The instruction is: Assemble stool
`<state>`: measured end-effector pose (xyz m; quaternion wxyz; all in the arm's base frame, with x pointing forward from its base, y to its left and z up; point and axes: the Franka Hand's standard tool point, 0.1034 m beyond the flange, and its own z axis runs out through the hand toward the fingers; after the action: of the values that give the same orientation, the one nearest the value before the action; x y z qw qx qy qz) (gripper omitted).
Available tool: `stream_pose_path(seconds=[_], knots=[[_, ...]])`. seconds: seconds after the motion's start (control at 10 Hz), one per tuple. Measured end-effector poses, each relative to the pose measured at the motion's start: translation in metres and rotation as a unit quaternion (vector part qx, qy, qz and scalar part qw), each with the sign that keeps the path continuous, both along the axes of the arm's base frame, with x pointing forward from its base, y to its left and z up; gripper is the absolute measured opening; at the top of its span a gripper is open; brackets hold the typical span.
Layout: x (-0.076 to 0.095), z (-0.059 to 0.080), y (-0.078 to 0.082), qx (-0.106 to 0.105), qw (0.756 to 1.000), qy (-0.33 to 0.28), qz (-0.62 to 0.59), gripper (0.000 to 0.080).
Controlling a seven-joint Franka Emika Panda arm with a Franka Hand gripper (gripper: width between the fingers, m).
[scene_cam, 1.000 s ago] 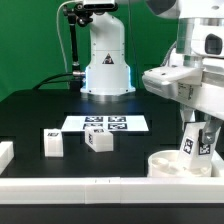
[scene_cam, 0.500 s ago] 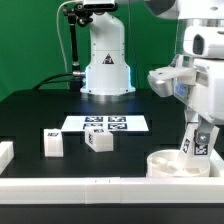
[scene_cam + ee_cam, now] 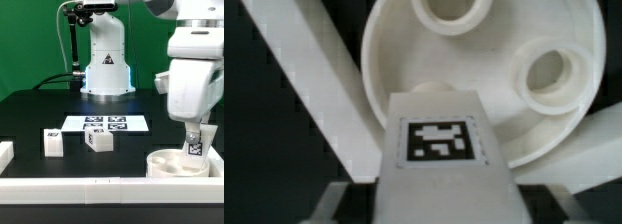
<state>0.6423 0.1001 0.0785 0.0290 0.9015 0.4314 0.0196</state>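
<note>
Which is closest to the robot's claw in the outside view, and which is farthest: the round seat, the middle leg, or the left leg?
Starting from the gripper, which is shut on the held leg:
1. Seat: just below it, on the exterior view's right.
2. Middle leg: near the middle of the view.
3. Left leg: farthest, on the exterior view's left.

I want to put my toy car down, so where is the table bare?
Bare table lies between the loose leg and the seat, bordered also by the marker board. More lies to the exterior view's left of the other leg. It is crowded at the seat, where the gripper holds a third leg.
</note>
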Motion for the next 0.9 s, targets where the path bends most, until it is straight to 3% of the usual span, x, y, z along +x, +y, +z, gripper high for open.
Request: stream_pose_path(seconds=[0.7,0.9], knots=[[-0.0009,-0.0001,0.005,0.02,0.973,-0.005,-0.23,0.034],[0.0,-0.0006,0.0049,0.046,0.933,-0.014,-0.357,0.034]])
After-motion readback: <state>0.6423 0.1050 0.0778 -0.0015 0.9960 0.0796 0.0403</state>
